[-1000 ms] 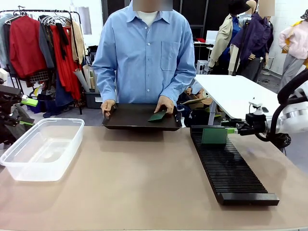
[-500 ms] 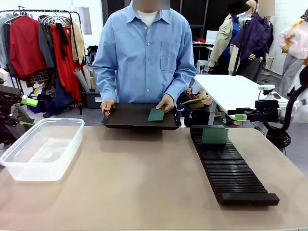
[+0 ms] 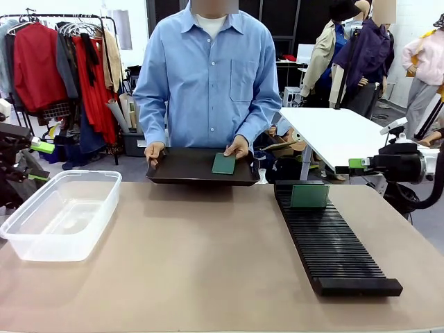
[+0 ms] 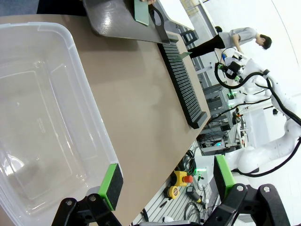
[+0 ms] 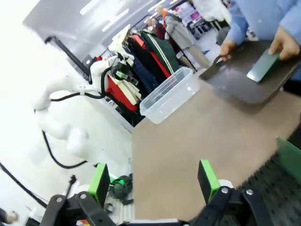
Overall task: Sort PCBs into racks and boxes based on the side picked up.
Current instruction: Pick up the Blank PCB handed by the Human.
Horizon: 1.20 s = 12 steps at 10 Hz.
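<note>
PCB (image 3: 309, 196) upright in black rack (image 3: 334, 244)

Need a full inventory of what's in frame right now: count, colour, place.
PCBs: two, green; one upright in the rack's far end, the other held over the tray in the person's left hand
rack: one, black, table's right
tub: one, clear, table's left
tray: one, black, far edge
table: one, tan
person's right hand, person's left hand: at the tray
left gripper: open, by the tub
right gripper: open, right of the rack
</note>
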Motion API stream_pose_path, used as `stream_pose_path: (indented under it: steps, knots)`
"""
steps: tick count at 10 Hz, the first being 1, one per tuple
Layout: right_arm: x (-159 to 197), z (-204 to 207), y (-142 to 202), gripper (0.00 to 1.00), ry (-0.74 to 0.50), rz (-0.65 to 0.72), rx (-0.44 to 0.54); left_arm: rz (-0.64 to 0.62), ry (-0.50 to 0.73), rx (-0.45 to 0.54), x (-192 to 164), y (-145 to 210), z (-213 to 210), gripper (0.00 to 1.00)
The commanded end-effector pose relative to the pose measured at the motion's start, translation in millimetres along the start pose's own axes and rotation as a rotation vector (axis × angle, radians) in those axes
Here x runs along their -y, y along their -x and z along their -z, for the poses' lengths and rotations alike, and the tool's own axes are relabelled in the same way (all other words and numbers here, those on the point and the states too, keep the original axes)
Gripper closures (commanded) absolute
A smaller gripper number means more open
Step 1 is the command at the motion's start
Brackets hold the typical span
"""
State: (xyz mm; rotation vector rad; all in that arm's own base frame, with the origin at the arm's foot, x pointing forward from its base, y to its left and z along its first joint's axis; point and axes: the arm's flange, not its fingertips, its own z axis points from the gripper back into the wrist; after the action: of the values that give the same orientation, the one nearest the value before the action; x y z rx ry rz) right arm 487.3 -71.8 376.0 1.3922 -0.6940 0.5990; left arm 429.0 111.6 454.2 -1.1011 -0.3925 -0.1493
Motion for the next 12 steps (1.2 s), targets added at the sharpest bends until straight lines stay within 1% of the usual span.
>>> stream_pose_path:
  steps: [1,2,3,4,5,6,12]
  knots:
    - [-22.5,4.2,-7.1,0.0,0.07,0.186,0.016,-0.01,-0.004,0.002,3.2,-0.7,-1.0,0.0]
    - [-30.0,5.5,-7.4,0.0,0.103,0.224,-0.002,-0.01,-0.004,0.002,3.2,-0.7,-1.0,0.0]
    - [-36.1,8.0,-8.5,0.0,0.127,0.224,-0.025,-0.01,-0.004,0.002,3.2,-0.7,-1.0,0.0]
    - [-39.6,11.6,-9.6,0.0,0.125,0.207,-0.035,-0.01,-0.004,0.002,3.2,-0.7,-1.0,0.0]
    - [-41.7,13.8,-11.6,0.0,0.079,0.186,-0.033,-0.01,-0.004,0.002,3.2,-0.7,-1.0,0.0]
    - [-29.8,2.3,-8.3,0.0,0.106,0.203,-0.011,-0.01,-0.004,0.002,3.2,-0.7,-1.0,0.0]
    - [-29.8,2.3,-8.3,0.0,0.106,0.203,-0.011,-0.01,-0.004,0.002,3.2,-0.7,-1.0,0.0]
